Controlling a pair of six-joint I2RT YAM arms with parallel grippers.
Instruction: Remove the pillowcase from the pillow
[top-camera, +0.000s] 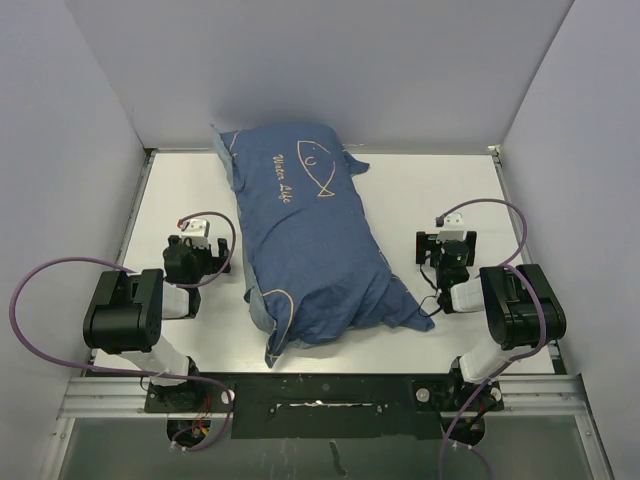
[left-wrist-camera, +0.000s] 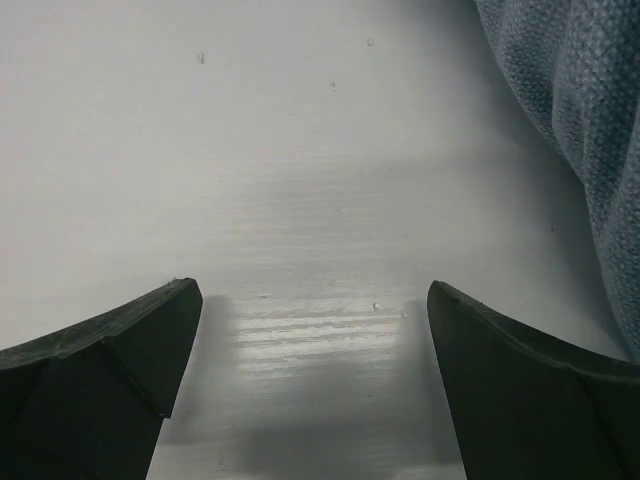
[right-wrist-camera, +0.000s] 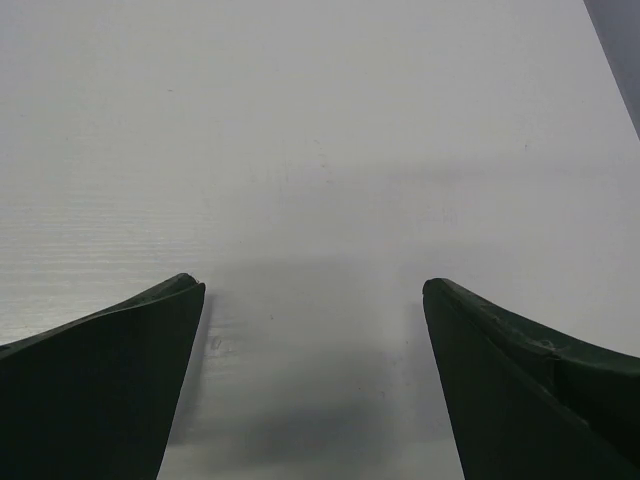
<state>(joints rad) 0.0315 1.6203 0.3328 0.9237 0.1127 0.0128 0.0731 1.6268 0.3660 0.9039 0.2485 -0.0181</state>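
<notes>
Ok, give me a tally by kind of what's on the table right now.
Blue pillowcase: 1
Robot arms: 2, left arm and right arm
Pillow: 0 in sight, though the case looks stuffed
Total: 3

A white surface (top-camera: 420, 190) fills the middle, faintly speckled up close. A plain grey left wall (top-camera: 50, 150), far wall (top-camera: 330, 60) and right wall (top-camera: 590, 150) enclose it. Along its near edge runs a metal rail (top-camera: 105, 398) bearing a black plate (top-camera: 330, 412).
</notes>
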